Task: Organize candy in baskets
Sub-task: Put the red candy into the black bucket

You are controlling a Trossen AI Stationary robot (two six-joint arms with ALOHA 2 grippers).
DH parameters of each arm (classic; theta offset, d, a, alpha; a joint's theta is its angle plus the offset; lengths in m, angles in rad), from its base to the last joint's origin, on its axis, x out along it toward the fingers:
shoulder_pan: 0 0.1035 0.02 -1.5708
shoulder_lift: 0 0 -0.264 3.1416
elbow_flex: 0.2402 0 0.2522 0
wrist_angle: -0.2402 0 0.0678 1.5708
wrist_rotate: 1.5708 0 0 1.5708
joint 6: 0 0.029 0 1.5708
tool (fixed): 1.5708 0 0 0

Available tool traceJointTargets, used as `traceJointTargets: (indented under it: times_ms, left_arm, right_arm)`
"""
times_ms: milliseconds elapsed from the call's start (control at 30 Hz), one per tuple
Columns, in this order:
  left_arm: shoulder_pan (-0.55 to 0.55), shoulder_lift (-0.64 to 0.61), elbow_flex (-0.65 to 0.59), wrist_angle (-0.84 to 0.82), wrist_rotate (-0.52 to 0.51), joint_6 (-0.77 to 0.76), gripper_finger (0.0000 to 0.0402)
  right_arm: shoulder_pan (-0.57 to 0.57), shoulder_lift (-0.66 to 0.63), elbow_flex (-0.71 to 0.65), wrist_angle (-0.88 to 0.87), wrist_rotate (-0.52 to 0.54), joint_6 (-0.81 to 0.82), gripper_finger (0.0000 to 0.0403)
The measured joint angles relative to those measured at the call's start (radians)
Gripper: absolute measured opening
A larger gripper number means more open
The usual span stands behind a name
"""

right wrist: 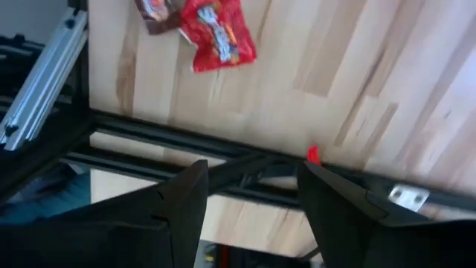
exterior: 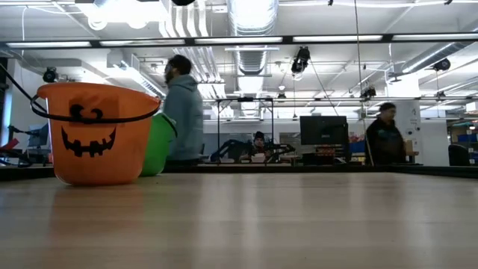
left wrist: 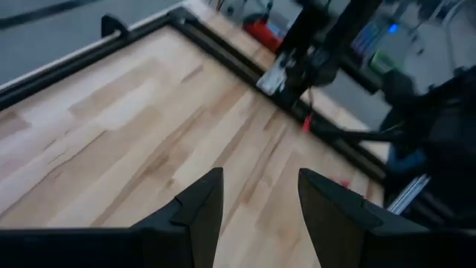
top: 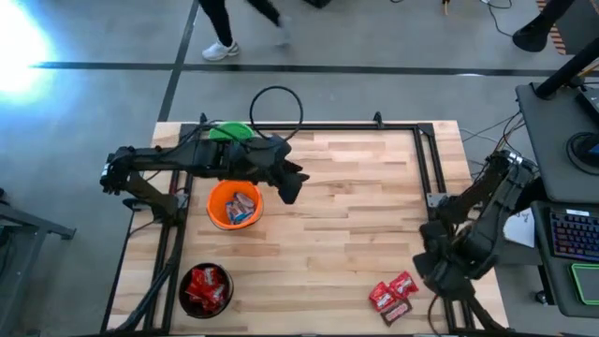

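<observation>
Orange basket [top: 233,206] upright, mouth up.

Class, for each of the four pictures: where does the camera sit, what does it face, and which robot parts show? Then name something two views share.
High: overhead, facing down on the table; both arms show.
Low: at tabletop height, facing the room; no arm shows.
Left wrist: on the left arm, facing bare wood past the open left hand.
Right wrist: on the right arm, facing loose candy past the open right hand.
Shared: orange basket in high and low.

Pale smooth wooden desk [top: 346,215], dark metal frame rails [top: 426,168], glossy red candy wrappers [top: 391,292], smooth orange plastic bucket [exterior: 93,133]
</observation>
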Motion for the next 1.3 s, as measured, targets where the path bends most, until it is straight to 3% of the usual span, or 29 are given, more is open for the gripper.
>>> traceJointTargets:
  times_ms: [233,467,900,1200,1300]
  left_arm:
    - [-0.125,0.007,0.000,0.037,-0.137,-0.108,0.0157]
    - [-0.223,0.034,0.000,0.037,-0.287,-0.231,0.0157]
    - [-0.238,0.119,0.000,0.046,-0.318,-0.302,0.0157]
    - [-0.236,0.153,0.014,0.055,-0.320,-0.307,0.0157]
    - [-0.236,0.154,0.014,0.058,-0.337,-0.306,0.0157]
  right_arm:
    - [0.038,-0.117,-0.116,0.010,0.027,0.191,0.0201]
    - [0.037,-0.190,-0.292,0.148,0.054,0.224,0.0201]
    - [0.034,-0.213,-0.584,0.454,0.049,0.350,0.0201]
    - [0.034,-0.210,-0.651,0.566,0.047,0.609,0.0201]
    - [0.034,-0.202,-0.655,0.640,0.046,0.582,0.0201]
